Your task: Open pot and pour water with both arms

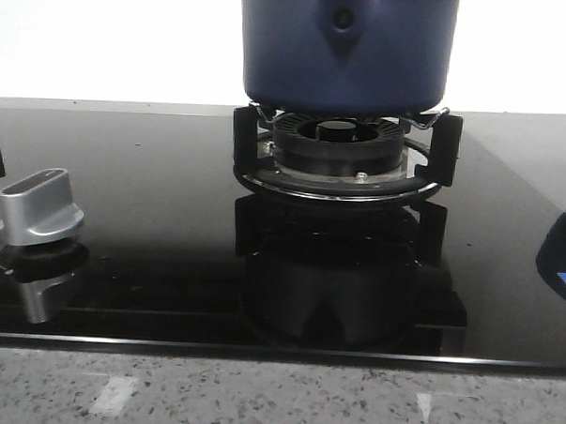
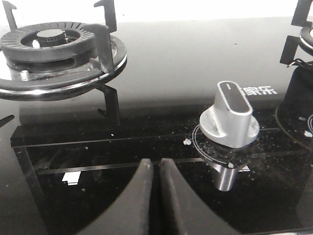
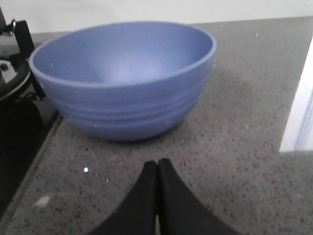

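Pot [image 1: 346,50] sits on the burner grate [image 1: 342,144], lid out of frame. Rigid, probably heavy with water; the handle bracket [image 1: 342,31] looks the surest hold (matte wall offers little). Left gripper [image 2: 157,169] and right gripper [image 3: 157,169] both closed, empty. Blue bowl [image 3: 124,81] near the right gripper. White cooktop characters [image 2: 260,90] unreadable.

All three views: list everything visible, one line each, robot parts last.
pot: one, dark navy blue, on the burner stand, top cropped from the front view.
burner: one under the pot, black with a chrome ring; a second bare burner.
knob: one, silver, on the black glass hob.
bowl: one, blue, empty, on the grey speckled counter beside the hob.
left gripper: black fingers closed together, holding nothing.
right gripper: black fingers closed together, holding nothing.
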`<action>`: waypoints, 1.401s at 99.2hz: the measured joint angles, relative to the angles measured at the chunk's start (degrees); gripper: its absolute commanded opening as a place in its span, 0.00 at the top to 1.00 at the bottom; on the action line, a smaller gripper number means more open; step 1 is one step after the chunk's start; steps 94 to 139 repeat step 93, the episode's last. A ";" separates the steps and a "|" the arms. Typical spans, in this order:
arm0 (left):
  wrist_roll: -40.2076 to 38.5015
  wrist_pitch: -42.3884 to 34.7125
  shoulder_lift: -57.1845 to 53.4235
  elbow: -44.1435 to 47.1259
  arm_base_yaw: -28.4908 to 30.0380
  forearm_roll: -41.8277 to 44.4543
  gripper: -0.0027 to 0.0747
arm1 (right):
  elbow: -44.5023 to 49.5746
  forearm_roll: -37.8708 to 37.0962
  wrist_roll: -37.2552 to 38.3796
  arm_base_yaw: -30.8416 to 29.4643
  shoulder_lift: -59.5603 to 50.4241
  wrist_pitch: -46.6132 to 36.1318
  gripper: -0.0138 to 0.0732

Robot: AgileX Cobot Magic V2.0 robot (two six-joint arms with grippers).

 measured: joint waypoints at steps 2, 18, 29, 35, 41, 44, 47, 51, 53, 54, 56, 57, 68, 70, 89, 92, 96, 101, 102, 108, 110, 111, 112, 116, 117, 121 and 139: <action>0.00 0.00 0.00 0.00 0.00 0.00 0.99 | 0.00 0.00 0.00 0.00 0.00 -0.15 0.92; 0.00 0.00 0.00 0.00 0.00 0.00 0.99 | 0.00 -0.09 0.00 0.00 0.00 2.82 0.92; 0.00 0.00 0.00 0.00 0.00 0.00 0.99 | 0.00 -0.09 0.00 0.00 0.00 5.14 0.92; 0.00 0.09 0.00 0.00 0.00 0.00 0.99 | 0.00 -0.09 0.00 0.00 0.00 5.14 0.92; 0.00 0.09 0.00 0.00 0.00 0.00 0.99 | 0.00 -0.09 0.00 0.00 0.00 5.14 0.92; 0.00 0.09 0.00 0.00 0.00 0.00 0.99 | 0.00 -0.09 0.00 0.00 0.00 5.14 0.92; 0.00 0.09 0.00 0.00 0.00 0.00 0.99 | 0.00 -0.09 0.00 0.00 0.00 5.14 0.92; 0.00 0.09 0.00 0.00 0.00 0.00 0.99 | 0.00 -0.09 0.00 0.00 0.00 5.14 0.92; 0.00 0.09 0.00 0.00 0.00 0.00 0.99 | 0.00 -0.09 0.00 0.00 0.00 5.14 0.92; 0.00 0.09 0.00 0.00 0.00 0.00 0.99 | 0.00 -0.09 0.00 0.00 0.00 5.14 0.92; 0.00 0.09 0.00 0.00 0.00 0.00 0.99 | 0.00 -0.09 0.00 0.00 0.00 5.14 0.92; 0.00 0.09 0.00 0.00 0.00 0.00 0.99 | 0.00 -0.09 0.00 0.00 0.00 5.14 0.92; 0.00 0.09 0.00 0.00 0.00 0.00 0.99 | 0.00 -0.09 0.00 0.00 0.00 5.14 0.92; 0.00 0.09 0.00 0.00 0.00 0.00 0.99 | 0.00 -0.09 0.00 0.00 0.00 5.14 0.92; 0.00 0.09 0.00 0.00 0.00 0.00 0.99 | 0.00 -0.09 0.00 0.00 0.00 5.14 0.92; 0.00 0.09 0.00 0.00 0.00 0.00 0.99 | 0.00 -0.09 0.00 0.00 0.00 5.14 0.92; 0.00 0.09 0.00 0.00 0.00 0.00 0.99 | 0.00 -0.09 0.00 0.00 0.00 5.14 0.92; 0.00 0.09 0.00 0.00 0.00 0.00 0.99 | 0.00 -0.09 0.00 0.00 0.00 5.14 0.92; 0.00 0.09 0.00 0.00 0.00 0.00 0.99 | 0.00 -0.09 0.00 0.00 0.00 5.14 0.92; 0.00 0.09 0.00 0.00 0.00 0.00 0.99 | 0.00 -0.09 0.00 0.00 0.00 5.14 0.92; 0.00 0.09 0.00 0.00 0.00 0.00 0.99 | 0.00 -0.09 0.00 0.00 0.00 5.14 0.92; 0.00 0.09 0.00 0.00 0.00 0.00 0.99 | 0.00 -0.09 0.00 0.00 0.00 5.14 0.92; 0.00 0.09 0.00 0.00 0.00 0.00 0.99 | 0.00 -0.09 0.00 0.00 0.00 5.14 0.92; 0.00 0.09 0.00 0.00 0.00 0.00 0.99 | 0.00 -0.09 0.00 0.00 0.00 5.14 0.92; 0.00 0.09 0.00 0.00 0.00 0.00 0.99 | 0.00 -0.09 0.00 0.00 0.00 5.14 0.92; 0.00 0.09 0.00 0.00 0.00 0.00 0.99 | 0.00 -0.09 0.00 0.00 0.00 5.14 0.92; 0.00 0.09 0.00 0.00 0.00 0.00 0.99 | 0.00 -0.09 0.00 0.00 0.00 5.14 0.92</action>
